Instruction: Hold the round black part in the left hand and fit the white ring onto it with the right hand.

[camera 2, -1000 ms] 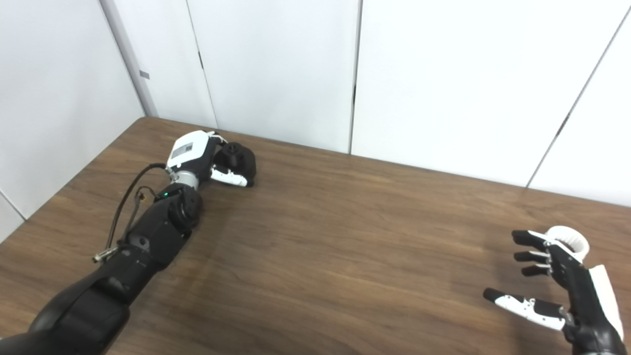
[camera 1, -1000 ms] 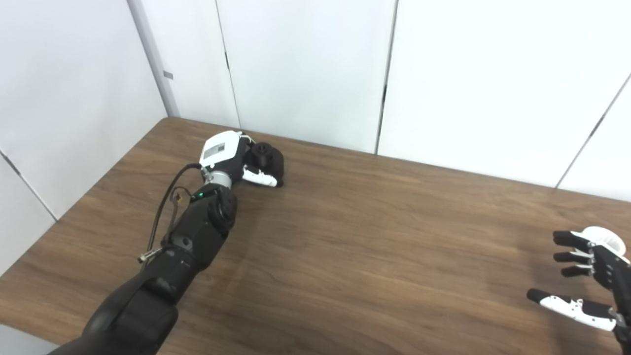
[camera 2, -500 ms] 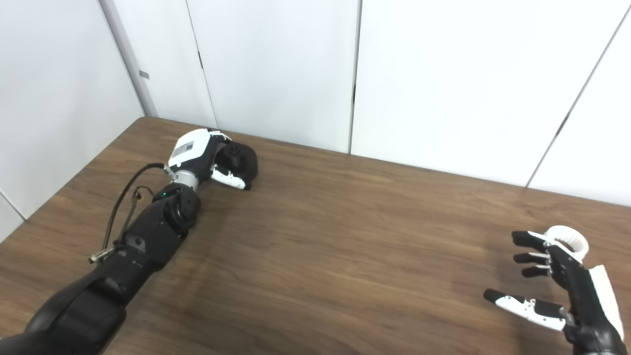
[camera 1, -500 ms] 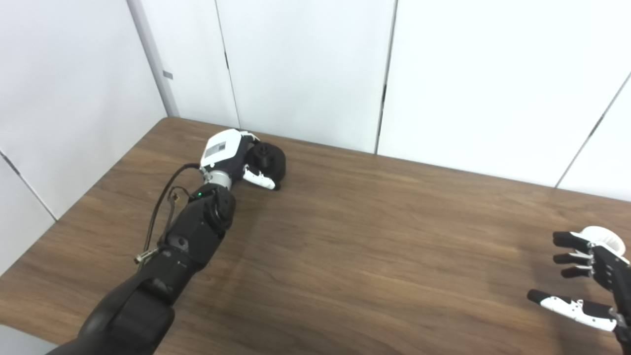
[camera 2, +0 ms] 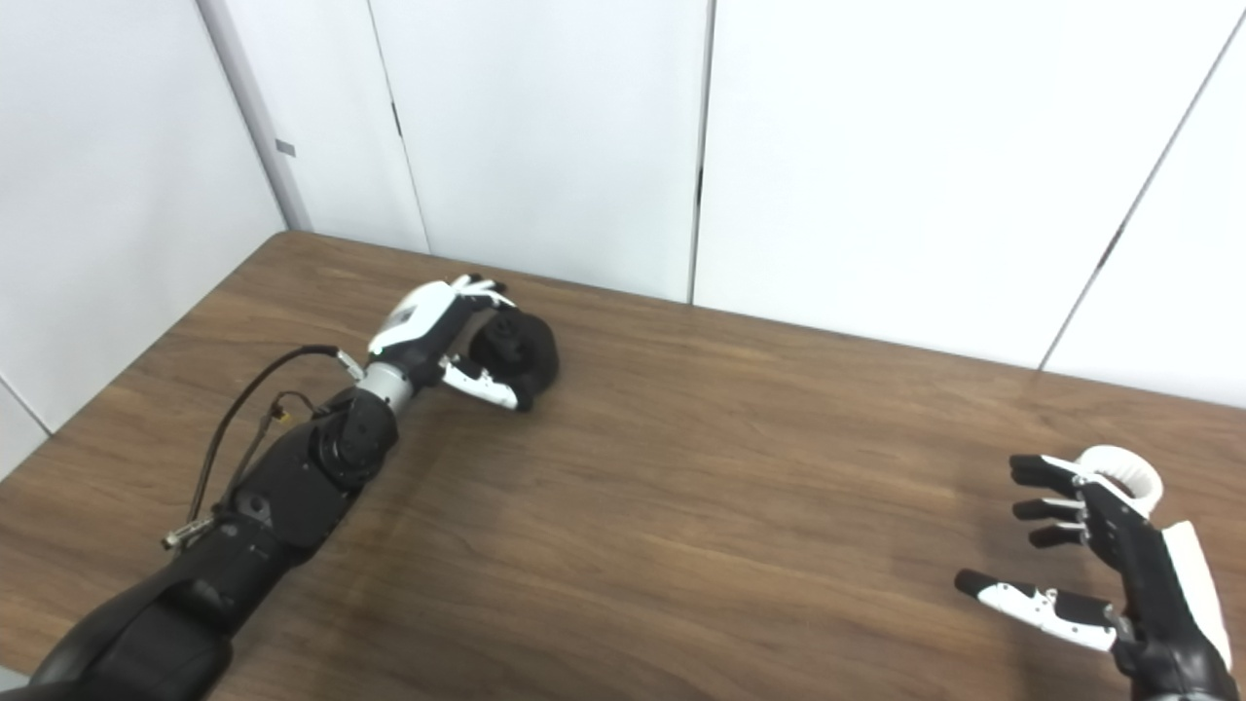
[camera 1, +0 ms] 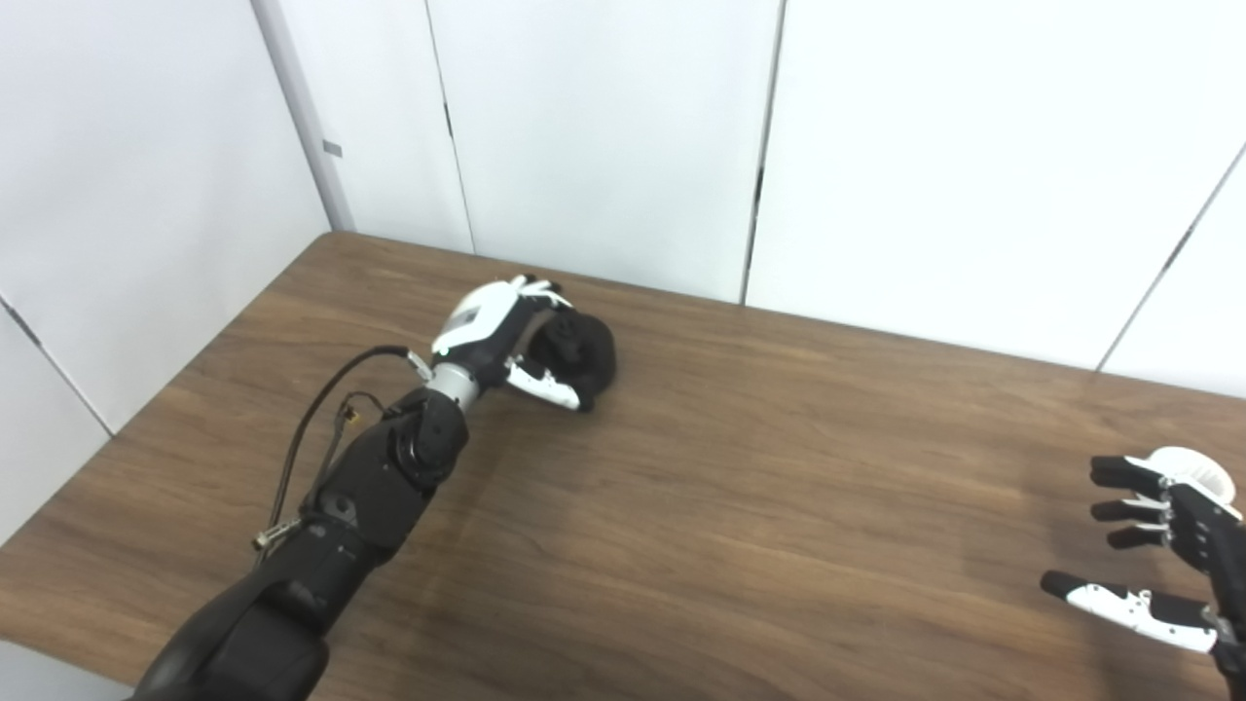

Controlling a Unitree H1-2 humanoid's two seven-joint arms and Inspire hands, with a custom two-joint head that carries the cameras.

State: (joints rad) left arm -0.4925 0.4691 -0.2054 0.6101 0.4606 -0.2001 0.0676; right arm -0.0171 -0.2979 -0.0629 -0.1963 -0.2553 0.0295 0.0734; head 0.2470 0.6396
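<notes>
Round black part (camera 1: 582, 352): matte, knobbly, at your table's far left, clasped by your left hand (camera 1: 506, 336), its white thumb underneath. White ring (camera 2: 1124, 476): ribbed plastic, lying behind your right hand (camera 2: 1100, 560), whose fingers are spread, holding nothing. Table (camera 1: 740, 506): dark wood grain.

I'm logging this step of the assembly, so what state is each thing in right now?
Left robot hand: shut on the round black part.
Round black part: gripped, not yet carrying the ring.
Right robot hand: open, fingers spread, holding nothing.
White ring: on the table just behind the right robot hand, not grasped.
</notes>
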